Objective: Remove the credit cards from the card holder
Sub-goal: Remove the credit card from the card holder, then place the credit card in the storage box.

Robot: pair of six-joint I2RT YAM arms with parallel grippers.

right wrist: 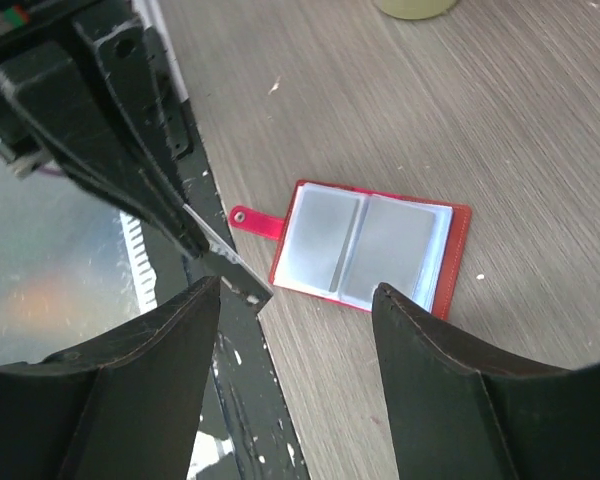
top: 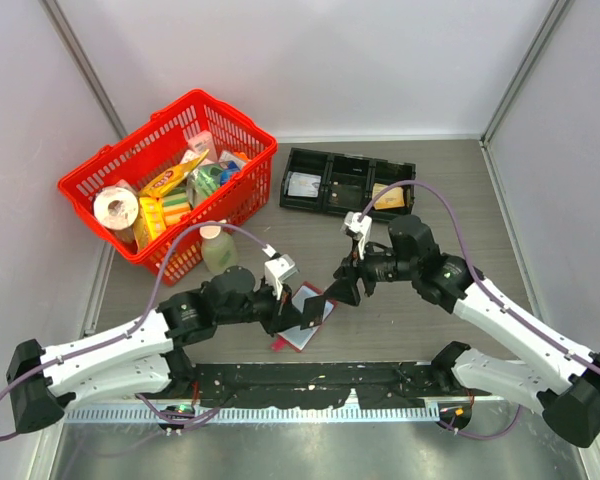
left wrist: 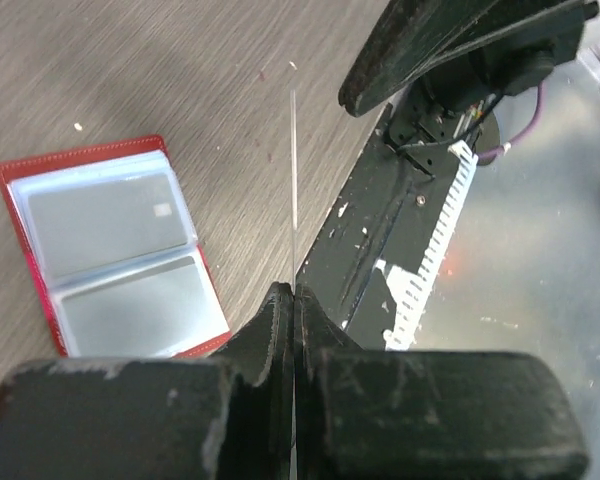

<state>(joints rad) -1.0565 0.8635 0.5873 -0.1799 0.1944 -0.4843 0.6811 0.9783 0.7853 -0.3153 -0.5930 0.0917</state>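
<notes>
Left end effector (left wrist: 295,300) is clenched on one credit card (left wrist: 295,170), pinched by its edge and raised above the desk (top: 400,320). In the left wrist view the card shows edge-on as a thin line. Right end effector (right wrist: 298,290) is released, fingers wide, nothing between them, just beside the held card. Card holder (left wrist: 110,250) lies open flat on the desk below both, near the front edge. Grey cards (left wrist: 100,215) show in its two clear sleeves.
</notes>
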